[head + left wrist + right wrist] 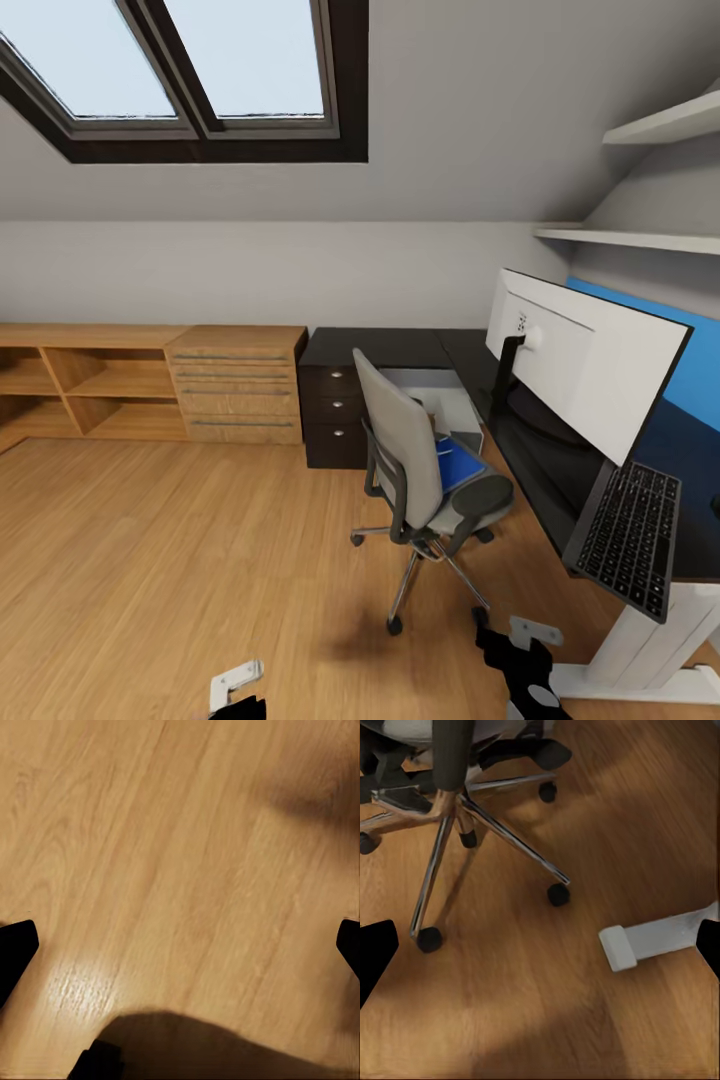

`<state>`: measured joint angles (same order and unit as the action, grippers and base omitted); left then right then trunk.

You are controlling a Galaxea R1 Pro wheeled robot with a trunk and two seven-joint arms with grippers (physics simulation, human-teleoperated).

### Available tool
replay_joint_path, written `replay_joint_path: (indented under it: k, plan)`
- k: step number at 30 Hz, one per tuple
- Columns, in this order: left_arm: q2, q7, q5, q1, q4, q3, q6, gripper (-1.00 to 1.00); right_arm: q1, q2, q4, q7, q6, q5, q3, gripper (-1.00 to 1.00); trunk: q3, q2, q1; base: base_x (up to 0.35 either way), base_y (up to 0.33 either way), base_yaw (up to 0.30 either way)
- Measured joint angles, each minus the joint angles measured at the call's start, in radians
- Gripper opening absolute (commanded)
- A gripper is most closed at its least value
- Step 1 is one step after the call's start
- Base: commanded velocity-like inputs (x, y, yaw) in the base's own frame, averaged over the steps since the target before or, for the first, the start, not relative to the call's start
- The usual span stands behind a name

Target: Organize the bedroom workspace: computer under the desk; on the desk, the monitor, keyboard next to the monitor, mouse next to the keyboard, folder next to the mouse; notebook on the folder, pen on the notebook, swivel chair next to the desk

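The swivel chair (420, 470) is standing near the middle of the head view, its tall grey back turned toward nine o'clock and its seat facing the desk (520, 440). A black padded armrest is showing at its four o'clock side, and the chrome star base (457, 817) is spreading over the light wood floor (150, 560) on dark castors. The bright blue folder (462, 462) is lying flat on the seat, partly hidden behind the backrest and armrest.

The desk is running from twelve o'clock down toward four o'clock, matt black on top with a white leg and foot (656, 937) resting on the floor just beside the chair's castors. The monitor (585, 360) is standing on it, white back with a small port panel facing the camera. The keyboard (630, 535), silver-framed with dark keys, is lying at the monitor's five o'clock side, its near end reaching past the desk edge. A light grey computer (445, 405) is sitting under the desk, beyond the chair.

A black drawer unit (335, 420) with silver knobs is standing at eleven o'clock of the chair, with low light-wood shelf units (150, 385) stretching toward nine o'clock under the skylight (190, 70). White wall shelves (640, 235) are hanging at two o'clock.

The left gripper (180, 945) is hanging over bare floor, fingers spread wide with nothing between them. The right gripper (540, 945) is likewise gaping and empty, pointing at the floor between the chair base and the desk foot.
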<state>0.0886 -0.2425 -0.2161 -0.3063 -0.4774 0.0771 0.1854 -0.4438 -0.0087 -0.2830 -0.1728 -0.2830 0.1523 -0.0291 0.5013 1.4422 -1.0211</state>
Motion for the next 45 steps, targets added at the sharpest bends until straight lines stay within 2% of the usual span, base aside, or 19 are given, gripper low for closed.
replay_joint_path:
  k: [12, 23, 27, 29, 30, 31, 35, 37, 39, 41, 42, 43, 45]
  plan:
    - [0.002, 0.006, -0.001, 0.0, 0.013, -0.001, -0.002, 1.0, 0.0, -0.028, 0.02, 0.001, -0.016, -0.003, 0.0, 1.0, 0.038, 0.084, -0.046, 0.0, 0.0, 0.0]
    - [0.004, 0.01, -0.001, 0.0, 0.013, 0.004, -0.016, 1.0, 0.0, -0.032, 0.021, 0.0, -0.075, -0.004, 0.001, 1.0, 0.072, 0.161, -0.088, 0.0, 0.0, 0.0]
    - [0.006, 0.007, 0.0, 0.0, 0.02, 0.003, -0.094, 1.0, 0.0, -0.031, 0.027, 0.0, -0.078, -0.004, 0.002, 1.0, 0.085, 0.189, -0.104, 0.0, 0.0, 0.0]
    - [0.011, 0.005, 0.002, 0.001, 0.035, 0.002, -0.168, 1.0, 0.0, -0.03, 0.036, 0.0, -0.08, -0.005, 0.003, 1.0, 0.091, 0.203, -0.111, 0.0, 0.0, 0.0]
    - [0.019, 0.003, 0.006, 0.001, 0.061, -0.006, -0.248, 1.0, 0.0, -0.029, 0.042, 0.0, -0.083, -0.006, 0.007, 1.0, 0.094, 0.21, -0.115, 0.0, 0.0, 0.0]
    - [0.021, 0.003, 0.005, 0.001, 0.068, -0.013, -0.272, 1.0, 0.0, -0.029, 0.043, 0.0, -0.085, -0.007, 0.009, 1.0, 0.097, 0.217, -0.119, 0.0, 0.0, 0.0]
    - [0.024, 0.003, 0.003, 0.002, 0.084, -0.044, -0.325, 1.0, 0.0, -0.028, 0.042, 0.0, -0.089, -0.008, 0.01, 1.0, 0.11, 0.245, -0.134, 0.0, 0.0, 0.0]
    - [0.024, 0.003, 0.003, 0.002, 0.078, -0.051, -0.325, 1.0, 0.0, -0.028, 0.041, 0.0, -0.092, -0.006, 0.009, 1.0, 0.116, 0.259, -0.142, 0.0, 0.0, 0.0]
    - [0.024, 0.003, 0.004, 0.001, 0.049, -0.056, -0.304, 1.0, 0.0, -0.027, 0.042, -0.002, -0.104, -0.003, 0.009, 1.0, 0.122, 0.273, -0.15, 0.0, 0.0, 0.0]
    - [0.023, 0.004, 0.006, 0.001, -0.017, -0.059, -0.232, 1.0, 0.0, -0.023, 0.044, -0.002, -0.128, 0.001, 0.008, 1.0, 0.128, 0.287, -0.157, 0.0, 0.0, 0.0]
    - [0.019, 0.005, 0.001, 0.002, -0.133, -0.056, -0.055, 1.0, 0.0, -0.014, 0.045, -0.003, -0.145, 0.002, 0.008, 1.0, 0.132, 0.294, -0.161, 0.0, 0.0, 0.0]
    - [0.014, 0.006, 0.004, 0.001, -0.263, -0.052, 0.024, 1.0, 0.0, -0.012, 0.046, -0.003, -0.148, 0.002, 0.007, 1.0, 0.134, 0.301, -0.165, 0.0, 0.0, 0.0]
    - [0.006, 0.008, 0.003, 0.001, -0.328, -0.044, 0.101, 1.0, 0.0, -0.011, 0.046, -0.003, -0.15, 0.002, 0.008, 1.0, 0.141, 0.315, -0.173, 0.0, 0.0, 0.0]
